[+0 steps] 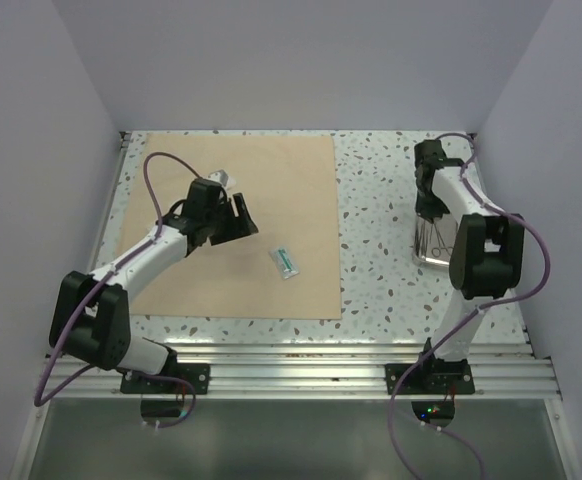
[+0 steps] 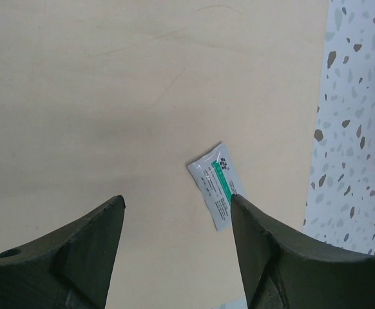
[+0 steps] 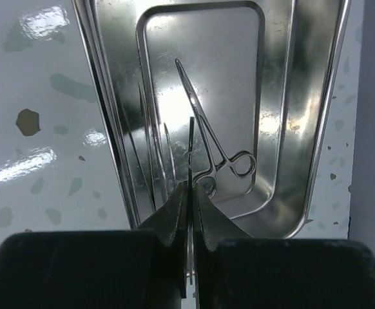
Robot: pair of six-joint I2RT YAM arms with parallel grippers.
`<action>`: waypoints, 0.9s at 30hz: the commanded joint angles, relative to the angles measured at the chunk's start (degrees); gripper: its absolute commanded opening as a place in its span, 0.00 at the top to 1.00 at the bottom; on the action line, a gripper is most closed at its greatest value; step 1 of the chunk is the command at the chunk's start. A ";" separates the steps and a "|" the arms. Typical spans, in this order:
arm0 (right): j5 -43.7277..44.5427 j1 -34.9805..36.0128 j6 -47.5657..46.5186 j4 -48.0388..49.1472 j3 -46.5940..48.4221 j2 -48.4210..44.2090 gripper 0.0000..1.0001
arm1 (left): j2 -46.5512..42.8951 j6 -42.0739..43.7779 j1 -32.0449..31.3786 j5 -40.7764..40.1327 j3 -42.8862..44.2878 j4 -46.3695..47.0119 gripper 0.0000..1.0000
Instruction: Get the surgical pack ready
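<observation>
The right claw [image 3: 191,193] is squeezed almost shut. I think it pinches a thin metal tool over the steel tray [image 3: 290,96], but the spot is hard to see. The tray's long side runs straight away from the claw. The tray is shiny like a mirror. The tiny scissors [image 3: 216,151] lie inside it, just past the fingertips, with the rings near the claw and the points far from it.

The tan sheet [image 1: 271,180] lies well off to this claw's left.

The left claw [image 2: 176,199] is open wide and holds nothing. It hangs over the sheet. A small white and green packet [image 2: 216,185] lies flat just in front of it, close to one finger.
</observation>
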 commanded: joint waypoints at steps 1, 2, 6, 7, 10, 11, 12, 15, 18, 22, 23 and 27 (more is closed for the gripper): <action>3.22 -0.29 -1.45 -0.11 0.15 3.20 0.97 | 0.09 0.74 1.06 2.33 -0.56 2.21 0.29; 3.04 -0.90 -1.45 0.16 0.24 4.08 0.96 | -0.34 0.83 1.33 2.59 -0.56 2.29 0.29; 2.34 -1.17 -1.01 0.51 0.77 6.64 0.81 | -0.61 1.27 1.60 3.03 0.23 1.42 0.29; 2.25 -1.17 -0.92 0.51 0.86 6.82 0.74 | -0.26 1.27 1.60 3.12 0.49 1.07 0.28; 1.37 -1.17 -0.39 0.34 0.95 6.38 0.57 | 1.85 -0.39 1.51 2.51 0.85 -0.08 0.29; 0.59 -1.26 -0.13 0.16 1.03 5.94 0.53 | 2.89 -0.84 1.51 1.98 0.41 0.09 0.30; 0.58 -1.00 -0.04 -0.01 0.86 4.63 0.51 | 3.51 -1.45 1.34 2.07 0.23 0.27 0.31; 0.24 1.89 0.31 -0.45 0.51 1.73 0.48 | 6.06 -1.89 -0.15 2.33 0.58 0.10 0.32; -3.69 9.80 0.48 0.68 -0.28 -2.49 0.47 | 8.87 -2.86 -2.44 1.89 1.72 0.01 0.34; -28.11 18.24 4.42 11.20 -8.59 -8.46 0.47 | 12.91 -4.00 -4.11 0.75 2.34 0.62 0.35; -32.68 20.78 5.40 18.28 -10.72 -9.08 0.47 | 13.53 -4.27 -4.20 1.01 2.25 0.71 0.35; -47.56 24.14 9.27 29.77 -16.10 -6.73 0.46 | 14.24 -5.76 -4.47 2.06 1.20 2.38 0.36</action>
